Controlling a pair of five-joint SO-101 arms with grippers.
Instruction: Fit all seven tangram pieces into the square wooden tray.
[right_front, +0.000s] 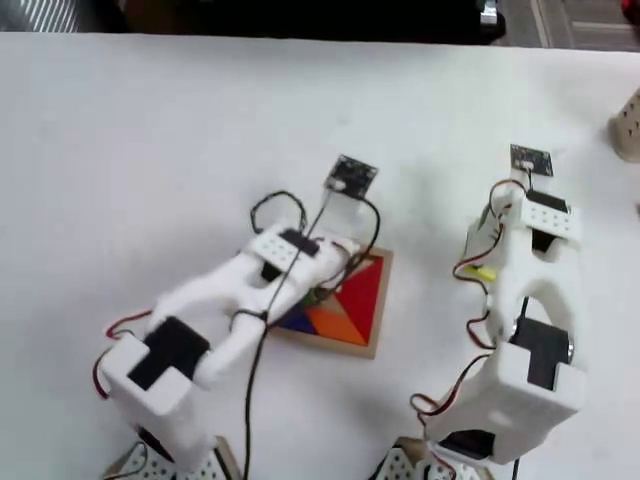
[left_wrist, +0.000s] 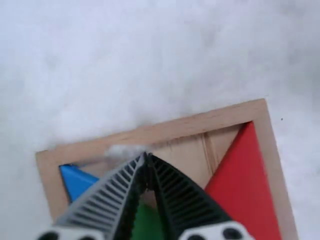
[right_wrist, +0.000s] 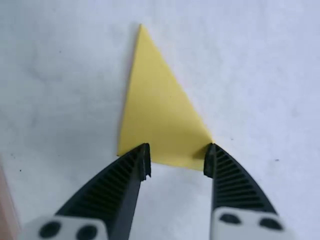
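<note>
Tray (right_front: 352, 347) sits mid-table, a bit near of centre, w/ the left arm over its left half. Inside: red triangle (left_wrist: 245, 175) on the right side, orange piece (right_front: 335, 322) next to it at the near edge, blue piece (left_wrist: 76, 180) at the left, and green piece (left_wrist: 145, 225) just under the left gripper's fingers. A patch of bare wood shows along the far rim betw. blue and red, so there's at least one gap to fill. The arm hides part of the tray, so can't count exactly how many pieces are in. Yellow triangle (right_wrist: 160, 110) is outside, flat on the table (right_front: 150, 130), well right of the tray under the right arm. My guess: most of the job is done, w/ yellow (maybe more) left to place. Left gripper (left_wrist: 147, 161) is pinched closed w/ tips together, holding nothing, poised over the bare patch by the far rim. Right gripper (right_wrist: 177, 159) is spread fairly wide, one tip at each corner of yellow's short edge. Can't tell if they're pressing on it yet.
</note>
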